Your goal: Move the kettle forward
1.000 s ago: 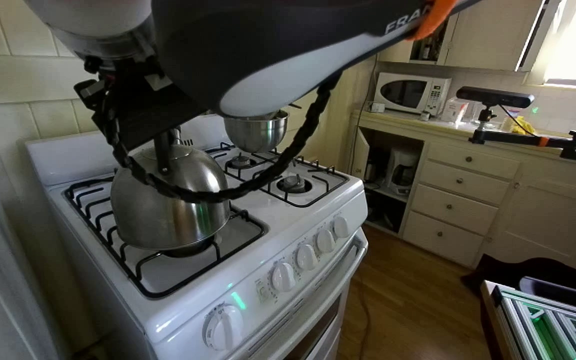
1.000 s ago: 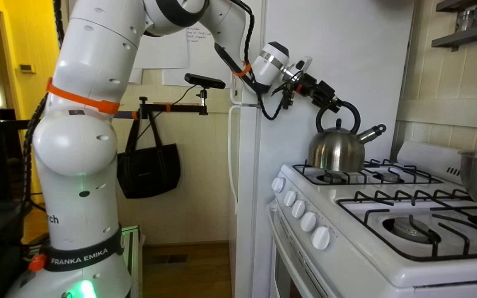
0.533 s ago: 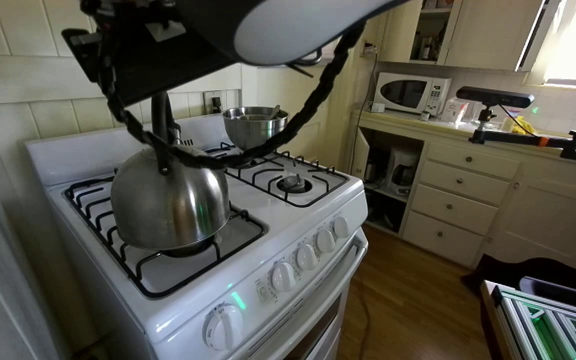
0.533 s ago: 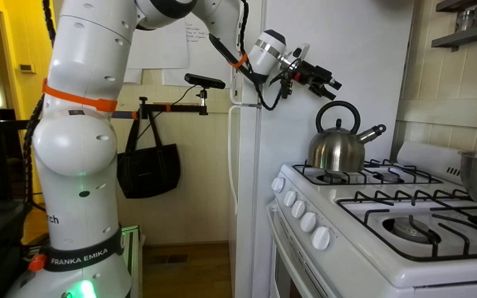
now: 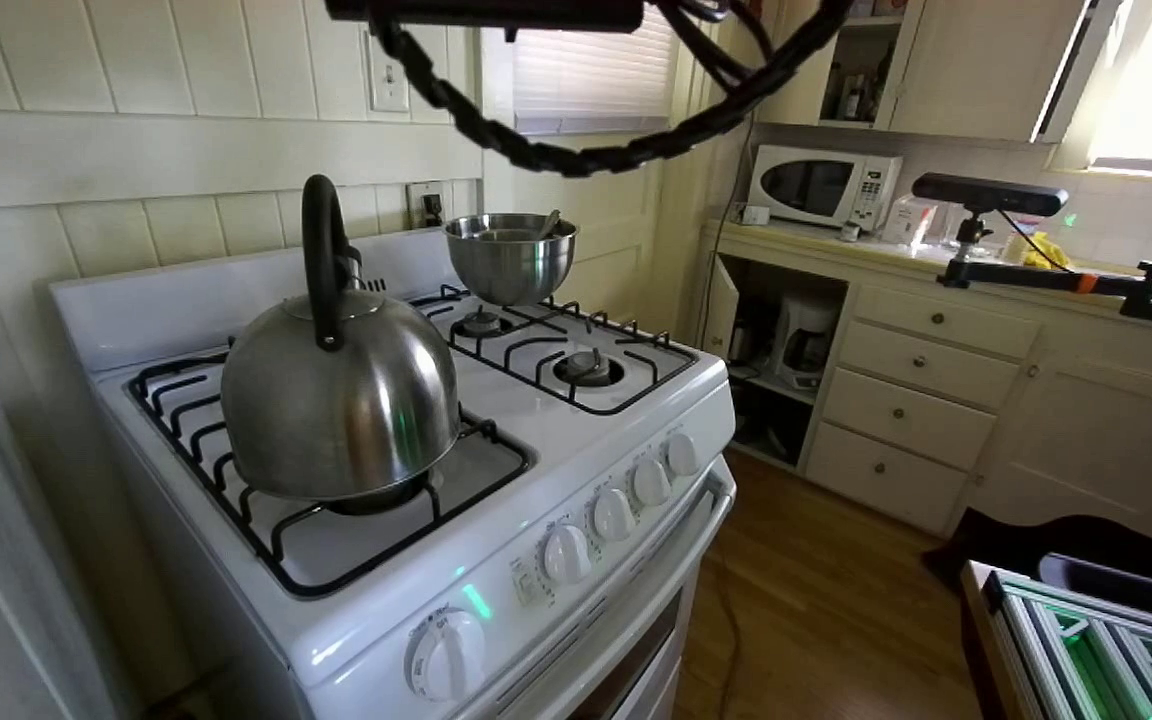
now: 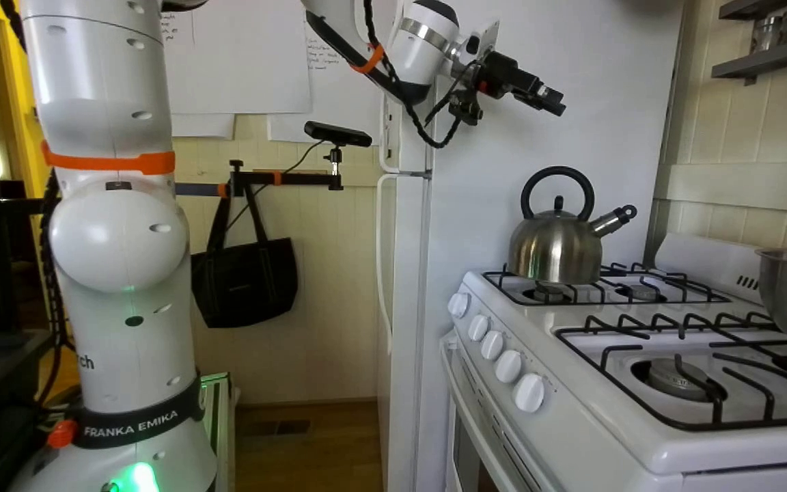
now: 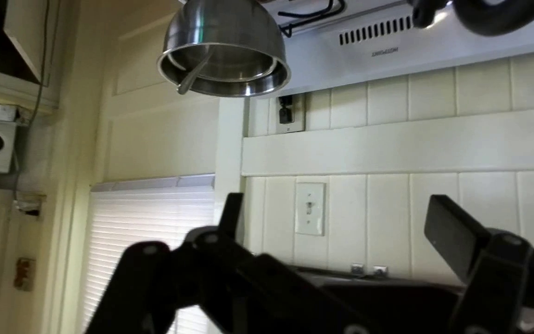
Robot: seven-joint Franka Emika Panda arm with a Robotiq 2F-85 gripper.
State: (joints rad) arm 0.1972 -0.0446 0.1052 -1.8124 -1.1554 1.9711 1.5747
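Well, the kettle (image 5: 341,400) is brushed steel, a squat dome with blurred reflections down its side, and its smooth black handle (image 5: 322,250) arches upright over the top. The short spout (image 6: 609,222) slants up toward the back edge of the bench (image 5: 534,418), which is glossy white enamel under black wire grates (image 5: 312,592). The kettle sits on the grate by the refrigerator (image 6: 475,225), nearer the front edge than the back. Near the back corner farthest from the refrigerator stands a round, shiny steel bowl (image 5: 511,268) with a thin utensil (image 5: 548,225) leaning over its rim.

My tool (image 7: 339,208) is released: in the wrist view its black, flat-faced fingers (image 7: 454,236) stand wide apart, and the pale grooved wall (image 7: 387,222) shows between them. In an exterior view I hang above the kettle, angled down, apart from the handle.

As for room, open air lies between my fingertips and the handle's arch. Between the kettle and the front edge run grate bars and a band of enamel, with white knobs (image 5: 566,553) below that edge. Toward the other front corner, a flat enamel strip parts the two grates, and a round burner (image 5: 588,368) sits low inside the grate there.
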